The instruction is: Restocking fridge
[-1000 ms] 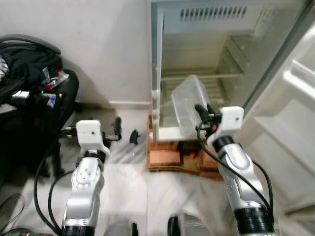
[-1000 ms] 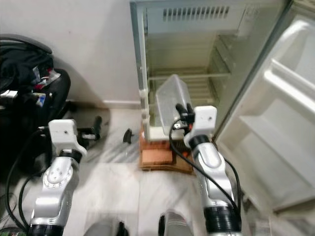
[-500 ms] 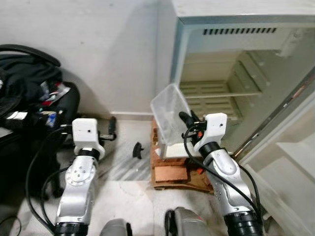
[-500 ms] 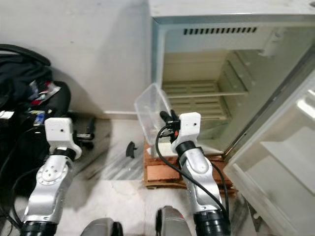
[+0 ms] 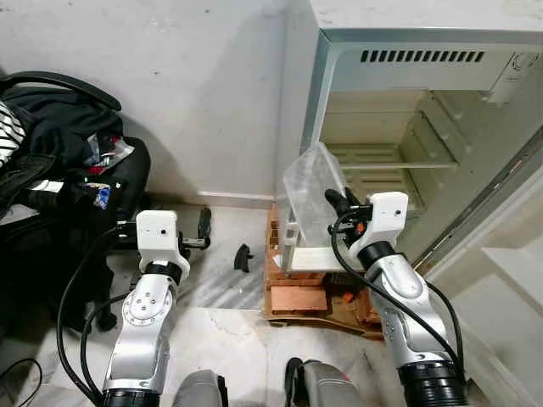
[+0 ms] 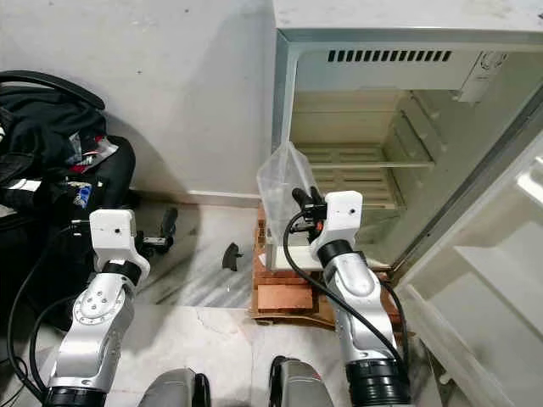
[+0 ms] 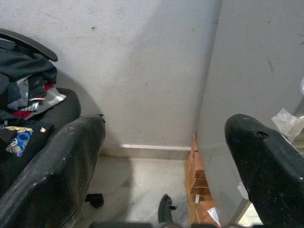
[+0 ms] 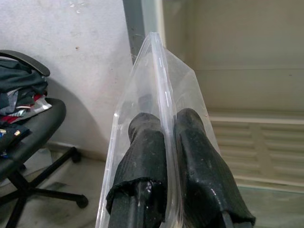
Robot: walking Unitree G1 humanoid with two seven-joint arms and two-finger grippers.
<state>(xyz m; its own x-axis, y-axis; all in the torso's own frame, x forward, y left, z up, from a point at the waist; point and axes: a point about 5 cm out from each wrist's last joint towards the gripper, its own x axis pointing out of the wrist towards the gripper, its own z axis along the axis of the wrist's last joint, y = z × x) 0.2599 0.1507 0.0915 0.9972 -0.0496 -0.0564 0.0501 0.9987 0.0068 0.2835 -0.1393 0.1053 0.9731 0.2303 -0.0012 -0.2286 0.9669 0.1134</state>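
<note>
Nearest the camera: two silver robot arms reach fwd over a pale marble floor [image 5: 221, 297].

Left gripper [image 5: 204, 231] is held low over the floor, w/ its black fingers [image 7: 57, 166] spread wide and nothing between them. The left wrist view looks past them to a white wall [image 7: 137, 71] and the grey outer side of the fridge.

Right gripper [image 5: 343, 201] is raised at the fridge's front, just left of centre of the opening. Its two fingers [image 8: 142, 156] are pinched narrow on the wall of a clear plastic container [image 5: 311, 191], one finger each side of the thin rim. The container is tilted, leaning up and left, held in the air in front of the lower part of the fridge; whether its bottom edge rests on the fridge floor can't be told.

Just beyond: the fridge [image 6: 373, 51] stands on a base of red bricks [image 5: 297, 298], door [image 6: 492, 280] swung open to the right. Inside are pale slatted shelves [image 6: 352, 157] and a vent grille along the top of the opening.

On the floor btwn the arms lies a small black part [image 5: 243, 257].

Far left, against the wall: a black office chair [image 5: 110, 182] piled w/ dark clothes and bags [image 5: 51, 144].
</note>
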